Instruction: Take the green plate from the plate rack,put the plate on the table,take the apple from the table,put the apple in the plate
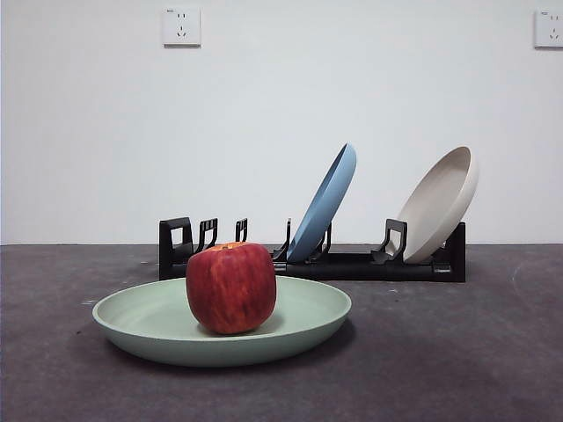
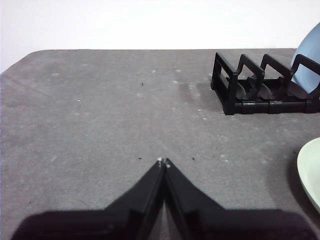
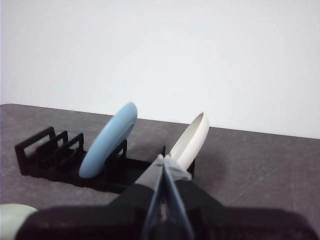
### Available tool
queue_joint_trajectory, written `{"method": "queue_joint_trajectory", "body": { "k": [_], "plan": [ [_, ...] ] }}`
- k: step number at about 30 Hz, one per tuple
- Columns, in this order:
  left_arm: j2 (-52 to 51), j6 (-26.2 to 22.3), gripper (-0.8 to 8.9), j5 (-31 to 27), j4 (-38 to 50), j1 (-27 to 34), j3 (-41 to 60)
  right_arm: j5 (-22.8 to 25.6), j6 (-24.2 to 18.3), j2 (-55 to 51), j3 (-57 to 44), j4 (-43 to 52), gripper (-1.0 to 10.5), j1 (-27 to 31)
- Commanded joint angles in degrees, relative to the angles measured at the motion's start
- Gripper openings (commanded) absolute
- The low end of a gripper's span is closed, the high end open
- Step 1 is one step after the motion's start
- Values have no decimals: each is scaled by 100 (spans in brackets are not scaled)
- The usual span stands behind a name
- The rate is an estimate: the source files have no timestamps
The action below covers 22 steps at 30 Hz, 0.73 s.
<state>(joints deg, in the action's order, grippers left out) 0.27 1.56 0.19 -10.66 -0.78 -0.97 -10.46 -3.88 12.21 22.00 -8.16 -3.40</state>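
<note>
Green plate: the green plate (image 1: 290, 330) lies flat on the table (image 1: 457, 360), lower centre-left of the front view. Only an edge of it shows at the right border of the left wrist view (image 2: 311, 170) and at the lower left corner of the right wrist view (image 3: 12, 217).
Apple: the apple (image 1: 231, 287) sits upright inside the green plate, resting on its base, slightly left of frame centre in the front view. Its yellow-orange stem area faces up.
Plate rack: the plate rack (image 1: 352, 264) stands on the table behind the green plate, across the middle of the front view. Its left slots hold nothing.
Blue plate: the blue plate (image 1: 327, 202) leans to the right in a slot near the middle of the rack.
Cream plate: the cream plate (image 1: 440, 204) leans to the right in a slot at the rack's right end, apart from the blue plate.
Left gripper: the left gripper (image 2: 163, 162), lower centre of the left wrist view, is clenched, tips meeting, grasping nothing, above bare table and well apart from the rack.
Right gripper: the right gripper (image 3: 165, 161), lower centre of the right wrist view, is clenched, grasping nothing, and points towards the rack, between the two racked plates.
Wall: two wall sockets (image 1: 181, 26) appear at the upper left and upper right of the front view.
</note>
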Motion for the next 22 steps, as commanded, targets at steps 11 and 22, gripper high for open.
{"method": "queue_joint_trajectory", "body": {
  "k": [11, 22],
  "plan": [
    [-15, 35, -3, -4, 11, 17, 76, 33, 487, -1108, -2009, 612, 1, 2],
    [-15, 35, -3, -4, 11, 17, 76, 33, 627, -1215, -2168, -177, 1, 0]
  ]
}}
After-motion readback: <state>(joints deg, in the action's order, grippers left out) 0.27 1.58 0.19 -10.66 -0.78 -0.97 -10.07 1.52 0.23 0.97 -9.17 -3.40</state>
